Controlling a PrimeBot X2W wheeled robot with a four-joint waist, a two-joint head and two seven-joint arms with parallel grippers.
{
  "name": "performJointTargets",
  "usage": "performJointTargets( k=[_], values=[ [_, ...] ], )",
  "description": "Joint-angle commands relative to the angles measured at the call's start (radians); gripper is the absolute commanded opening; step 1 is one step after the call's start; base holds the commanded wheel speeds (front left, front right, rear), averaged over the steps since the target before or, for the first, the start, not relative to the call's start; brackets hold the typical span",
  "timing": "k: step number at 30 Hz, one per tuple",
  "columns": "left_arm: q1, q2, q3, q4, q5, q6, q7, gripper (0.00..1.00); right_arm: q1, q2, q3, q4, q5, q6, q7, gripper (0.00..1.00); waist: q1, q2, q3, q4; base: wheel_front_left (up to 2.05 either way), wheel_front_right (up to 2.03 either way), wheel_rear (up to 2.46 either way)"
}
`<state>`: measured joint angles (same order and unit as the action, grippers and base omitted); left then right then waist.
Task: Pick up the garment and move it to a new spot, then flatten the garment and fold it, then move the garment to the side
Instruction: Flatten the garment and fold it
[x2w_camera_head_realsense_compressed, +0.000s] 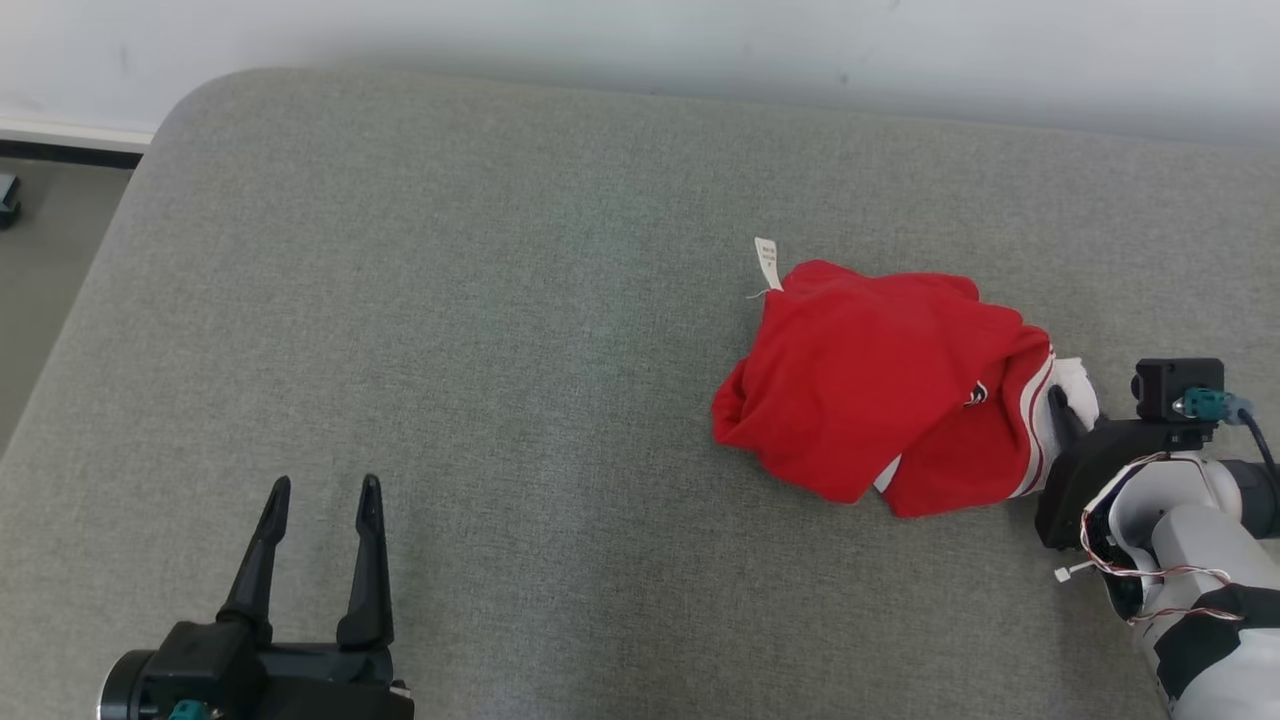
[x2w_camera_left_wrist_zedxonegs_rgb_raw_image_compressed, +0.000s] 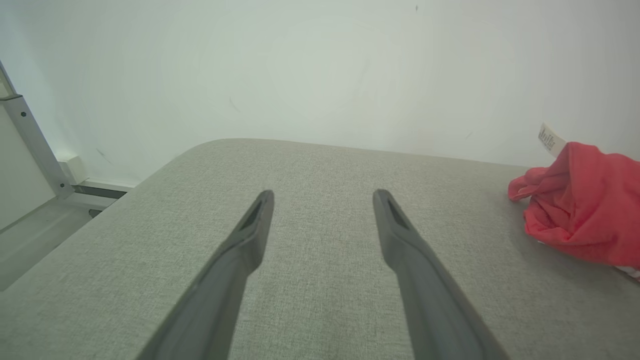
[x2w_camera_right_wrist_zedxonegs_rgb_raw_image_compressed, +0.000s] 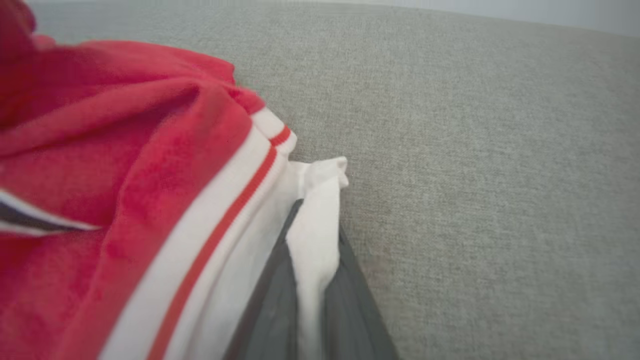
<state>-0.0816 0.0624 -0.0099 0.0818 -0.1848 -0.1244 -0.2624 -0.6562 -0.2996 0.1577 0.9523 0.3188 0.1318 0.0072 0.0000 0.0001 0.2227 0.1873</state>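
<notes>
Pinching garment (x2w_camera_head_realsense_compressed: 870, 390), right gripper (x2w_camera_head_realsense_compressed: 1066, 408) low, outstretched.

The left pincer (x2w_camera_head_realsense_compressed: 326, 482) is matte black; the pale right forearm (x2w_camera_head_realsense_compressed: 1190, 530) carries red-and-white wires (x2w_camera_head_realsense_compressed: 1150, 572).

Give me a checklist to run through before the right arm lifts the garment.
1. Right gripper, jaws shut on the garment's white hem: ok.
2. Hold firm enough to lift: cannot tell; only a thin fold is pinched.
3. Left gripper open, apart from the garment: ok.
4. Bare cushion on the robot's left for a new spot: ok.
5. Garment flat: not ok; it lies bunched.
</notes>
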Motion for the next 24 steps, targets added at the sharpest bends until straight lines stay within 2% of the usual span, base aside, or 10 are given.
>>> performJointTargets(
  k=[1,7,12,19,24],
  values=[
    [0.012,-0.002,0.005,0.003,0.005,-0.005,-0.003,1.0,-0.002,-0.01,0.01,0.005,0.008,-0.002,-0.023,0.0,0.0,-0.0001,-0.014,-0.007,0.0,0.0,0.0],
    [0.04,-0.004,0.019,0.002,0.01,-0.006,-0.003,1.0,0.01,-0.027,0.092,-0.053,0.03,-0.002,-0.162,0.0,0.0,-0.0001,-0.074,-0.034,0.0,0.0,0.0],
    [0.073,-0.004,0.034,-0.003,0.018,-0.007,-0.003,1.0,0.06,-0.048,0.199,-0.159,0.051,-0.002,-0.227,0.0,0.0,-0.0001,-0.127,-0.07,0.0,0.0,0.0],
    [0.117,-0.005,0.05,-0.022,0.024,-0.006,-0.003,1.0,0.195,-0.126,0.343,-0.419,0.056,-0.002,-0.252,0.0,0.0,-0.0001,-0.164,-0.119,0.0,0.0,0.0],
    [0.136,-0.006,0.059,-0.03,0.025,-0.005,-0.003,1.0,0.329,-0.192,0.375,-0.625,0.048,-0.002,-0.245,0.0,0.0,-0.0001,-0.179,-0.148,0.0,0.0,0.0]
  ],
)
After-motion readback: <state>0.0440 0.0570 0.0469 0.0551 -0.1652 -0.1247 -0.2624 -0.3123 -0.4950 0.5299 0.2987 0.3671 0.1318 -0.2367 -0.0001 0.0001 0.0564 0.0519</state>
